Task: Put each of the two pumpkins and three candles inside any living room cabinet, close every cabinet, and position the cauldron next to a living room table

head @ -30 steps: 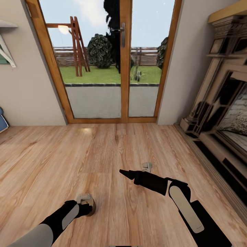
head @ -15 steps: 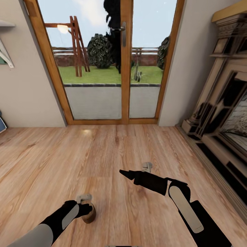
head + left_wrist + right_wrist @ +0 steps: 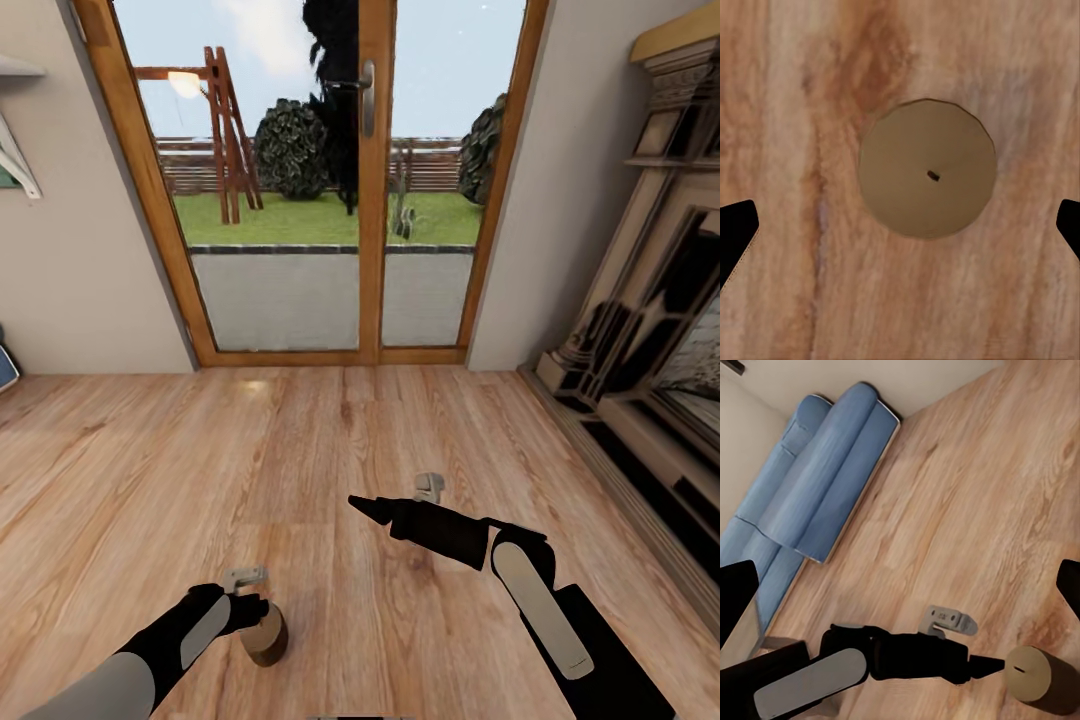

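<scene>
At the head view's left edge a grey wall (image 3: pixel 80 250) carries a white shelf bracket (image 3: pixel 20 150). Low in the view, the left gripper (image 3: pixel 262 608) hangs over the wooden floor (image 3: pixel 300 450) just above a candle (image 3: pixel 266 636), a short brownish-beige cylinder standing upright on the boards. In the left wrist view the candle (image 3: pixel 928 169) sits centred between the two dark fingertips (image 3: pixel 735 232), which stand wide apart at opposite edges of the picture and do not touch it; a small dark wick mark shows in its flat top. The right wrist view shows the same candle (image 3: pixel 1029 673) standing just beyond the tip of the left gripper (image 3: pixel 979 664), with a blue sofa (image 3: pixel 817 487) against the wall further off.

Further right, wood-framed glass doors (image 3: pixel 365 180) with a metal handle look out on a lawn and fence. The right gripper (image 3: pixel 368 508) points over bare boards, away from the candle; its fingertips (image 3: pixel 735 600) stand wide apart in its own wrist view, holding nothing. At the right edge stands an ornate fireplace surround (image 3: pixel 650 330).
</scene>
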You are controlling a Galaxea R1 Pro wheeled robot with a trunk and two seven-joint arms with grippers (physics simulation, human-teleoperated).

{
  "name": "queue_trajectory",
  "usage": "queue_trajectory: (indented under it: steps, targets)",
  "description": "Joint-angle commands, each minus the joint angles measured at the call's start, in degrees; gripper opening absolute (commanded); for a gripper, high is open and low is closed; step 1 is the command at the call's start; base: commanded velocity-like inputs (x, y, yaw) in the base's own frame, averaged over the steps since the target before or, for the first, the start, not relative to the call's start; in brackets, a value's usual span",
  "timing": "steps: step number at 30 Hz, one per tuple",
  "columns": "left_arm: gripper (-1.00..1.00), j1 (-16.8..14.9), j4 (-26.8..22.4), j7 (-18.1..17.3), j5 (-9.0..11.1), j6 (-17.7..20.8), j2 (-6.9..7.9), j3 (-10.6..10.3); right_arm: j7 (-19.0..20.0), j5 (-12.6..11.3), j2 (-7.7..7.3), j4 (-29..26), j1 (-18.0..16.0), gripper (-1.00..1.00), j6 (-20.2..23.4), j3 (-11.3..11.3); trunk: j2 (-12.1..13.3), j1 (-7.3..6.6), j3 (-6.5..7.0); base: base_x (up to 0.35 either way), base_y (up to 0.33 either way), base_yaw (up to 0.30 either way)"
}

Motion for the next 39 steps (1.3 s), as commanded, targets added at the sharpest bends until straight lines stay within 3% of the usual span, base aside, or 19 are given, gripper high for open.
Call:
queue_trajectory:
  steps: [1,31,39]
  targets:
    - [1.00,0.0,-0.2,0.5,0.6,0.1,0.08,-0.4,0.1,0.0,-0.03,0.0,0.0,1.00,0.1,0.0,0.0,0.01,-0.05,0.233,0.007,0.000]
    - [1.00,0.0,-0.2,0.4,0.7,0.1,-0.01,-0.4,0.1,-0.1,-0.01,0.0,0.0,1.00,0.2,0.0,0.0,0.01,-0.05,0.065,-0.003,0.000]
    - [1.00,0.0,-0.2,0.4,0.7,0.0,-0.23,-0.4,0.1,-0.1,0.03,0.0,0.0,1.00,0.1,0.0,-0.1,0.22,-1.82,0.000,0.000,0.000]
